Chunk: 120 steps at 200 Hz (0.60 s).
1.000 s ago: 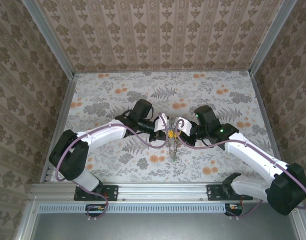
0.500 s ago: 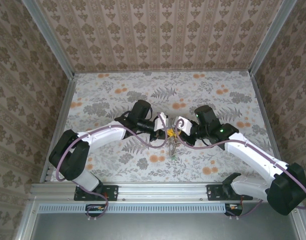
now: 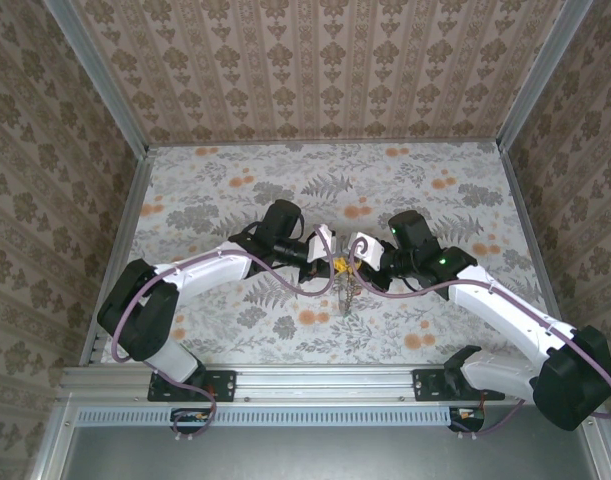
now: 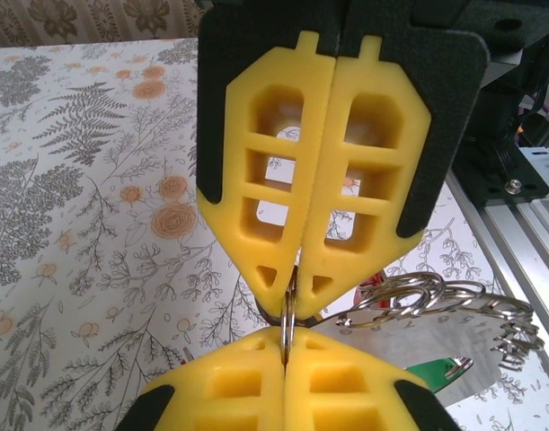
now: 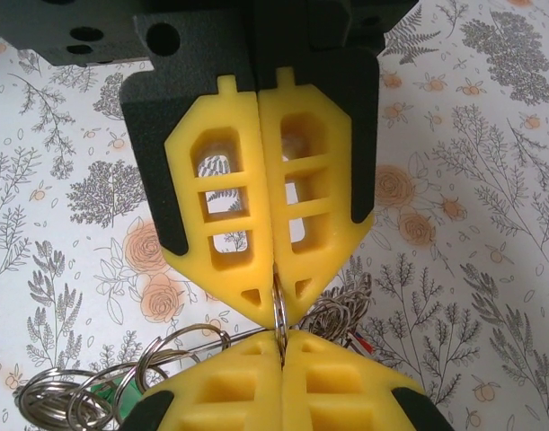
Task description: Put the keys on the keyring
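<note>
Thin keyring (image 4: 288,314) edge-on, silvery keys (image 4: 512,328) hanging beside.

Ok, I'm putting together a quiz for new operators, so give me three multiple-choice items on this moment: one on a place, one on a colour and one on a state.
1. Where over the table do the left gripper and right gripper meet?
A) far edge
B) middle
C) left edge

2. What colour are the fingers?
A) red
B) blue
C) yellow

3. How is the left gripper?
A) wide open
B) shut on the ring
C) shut on nothing

Answers:
1 B: the top view shows them tip to tip above the middle.
2 C: both wrist views show yellow fingers.
3 B: its fingers are pressed together, with the thin ring pinched at their tips.
</note>
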### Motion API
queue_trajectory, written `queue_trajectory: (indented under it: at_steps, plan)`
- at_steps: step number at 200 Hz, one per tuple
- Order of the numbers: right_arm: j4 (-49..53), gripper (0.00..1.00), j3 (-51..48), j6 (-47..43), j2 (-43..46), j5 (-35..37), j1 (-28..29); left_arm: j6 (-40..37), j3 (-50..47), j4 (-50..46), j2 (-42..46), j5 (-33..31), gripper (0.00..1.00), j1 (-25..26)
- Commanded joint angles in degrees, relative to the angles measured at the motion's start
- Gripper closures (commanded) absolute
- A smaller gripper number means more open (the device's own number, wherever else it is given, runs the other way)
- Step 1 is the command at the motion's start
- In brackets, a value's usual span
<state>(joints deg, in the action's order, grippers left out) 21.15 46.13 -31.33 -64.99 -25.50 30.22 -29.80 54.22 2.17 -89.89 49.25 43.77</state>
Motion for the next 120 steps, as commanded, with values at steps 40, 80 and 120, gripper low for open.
queue_trajectory:
  at_steps: [40, 80, 120]
  plan:
    - [-3.3, 0.98, -0.3, 0.5, 1.2, -2.0, 0.6, 0.4, 0.2, 1.5, 0.7, 1.4, 1.0, -0.1]
    - [-4.3, 0.89, -2.2, 0.6, 2.3, -0.2, 0.2, 3.3, -1.3, 5.6, 1.3, 3.3, 1.0, -0.3]
    - [-8.7, 0.84, -4.9, 2.2, 3.4, -3.1, -1.1, 7.7, -3.0, 12.1, 1.4, 6.3, 1.0, -0.6]
